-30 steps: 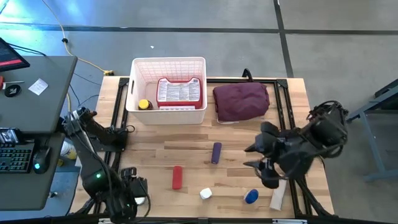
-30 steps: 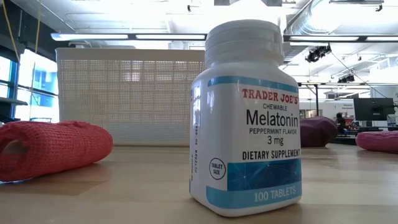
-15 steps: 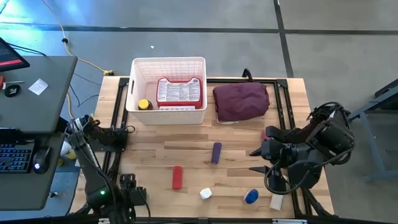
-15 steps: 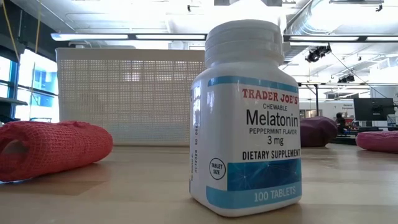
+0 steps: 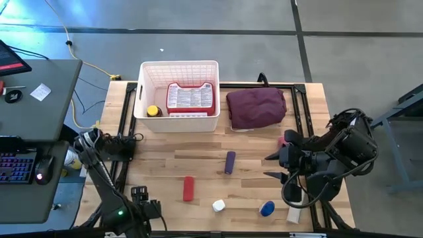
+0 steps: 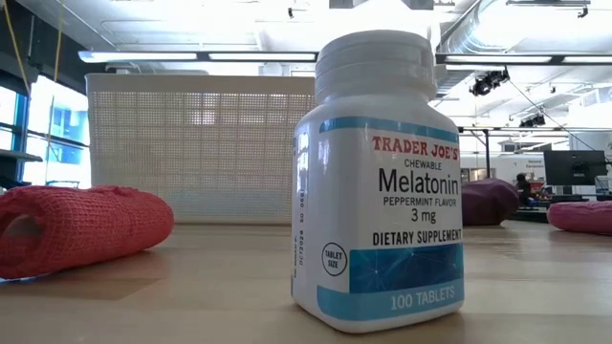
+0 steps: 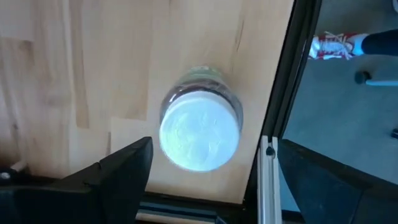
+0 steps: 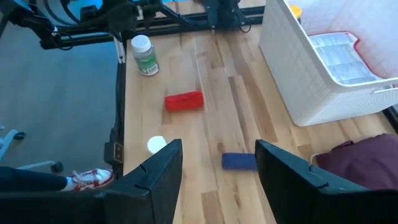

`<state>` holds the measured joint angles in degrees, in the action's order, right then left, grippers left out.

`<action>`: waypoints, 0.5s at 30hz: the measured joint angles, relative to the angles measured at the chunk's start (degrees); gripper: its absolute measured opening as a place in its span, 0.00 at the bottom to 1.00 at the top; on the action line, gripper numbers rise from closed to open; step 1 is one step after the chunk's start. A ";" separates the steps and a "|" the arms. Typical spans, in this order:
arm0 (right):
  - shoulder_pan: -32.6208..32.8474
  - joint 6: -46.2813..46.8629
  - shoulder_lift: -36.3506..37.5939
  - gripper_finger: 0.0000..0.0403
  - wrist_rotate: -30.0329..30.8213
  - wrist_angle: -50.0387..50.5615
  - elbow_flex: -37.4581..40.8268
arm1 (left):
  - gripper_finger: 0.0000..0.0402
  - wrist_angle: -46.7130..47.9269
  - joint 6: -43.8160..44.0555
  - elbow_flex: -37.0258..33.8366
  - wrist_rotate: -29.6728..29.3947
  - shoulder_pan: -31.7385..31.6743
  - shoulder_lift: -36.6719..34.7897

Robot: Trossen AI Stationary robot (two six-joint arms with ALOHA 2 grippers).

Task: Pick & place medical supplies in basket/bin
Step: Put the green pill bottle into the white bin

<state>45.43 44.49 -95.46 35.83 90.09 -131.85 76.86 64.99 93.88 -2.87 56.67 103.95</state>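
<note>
Two spread-fingered end effectors: left end effector [image 7: 205, 186] above a white-capped bottle [image 7: 200, 129], right end effector [image 8: 219, 168] empty

You've got the basket [image 5: 178, 96] at the table's [image 5: 198, 165] far side with the case [image 5: 191, 98] and a small bottle [image 5: 153, 111] inside it. The cloth bundle [image 5: 256, 108] sits just right of it. Nearer you, three cylinders [image 5: 229, 162] and three bottles [image 5: 218, 205] lie spread out, well apart.
</note>
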 joint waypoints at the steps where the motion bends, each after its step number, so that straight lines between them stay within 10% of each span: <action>1: 0.00 -0.35 0.00 0.48 0.37 -0.02 0.00 | 0.93 -0.74 0.16 -0.87 1.16 -0.30 0.01; 15: 0.00 -0.60 0.00 0.47 0.23 -0.07 0.00 | 0.89 -8.42 -0.15 -11.05 7.61 -1.60 -0.04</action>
<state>45.43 43.89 -95.46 36.06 90.02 -131.85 68.44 64.84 82.83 4.74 55.07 103.91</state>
